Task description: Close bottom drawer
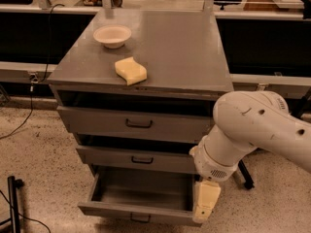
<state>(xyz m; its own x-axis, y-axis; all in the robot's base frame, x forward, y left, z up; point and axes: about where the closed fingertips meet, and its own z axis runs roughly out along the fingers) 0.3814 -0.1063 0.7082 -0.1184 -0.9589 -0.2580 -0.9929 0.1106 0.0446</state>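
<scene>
The bottom drawer (138, 211) of the grey metal cabinet is pulled well out, its inside bare, with a small dark bar handle (139, 219) at the centre of its front panel near the frame's lower edge. My gripper (204, 205) hangs from the white arm (252, 130) at the drawer's right front corner, its cream-coloured body pointing down against the front panel's right end. The mid drawer (141, 158) and the top drawer (138, 124) above stand slightly out.
A white bowl (112, 35) and a yellow sponge (130, 71) lie on the cabinet top (184, 47). A black stand (14, 198) is at the lower left on the speckled floor. A dark chair leg (244, 176) stands to the cabinet's right.
</scene>
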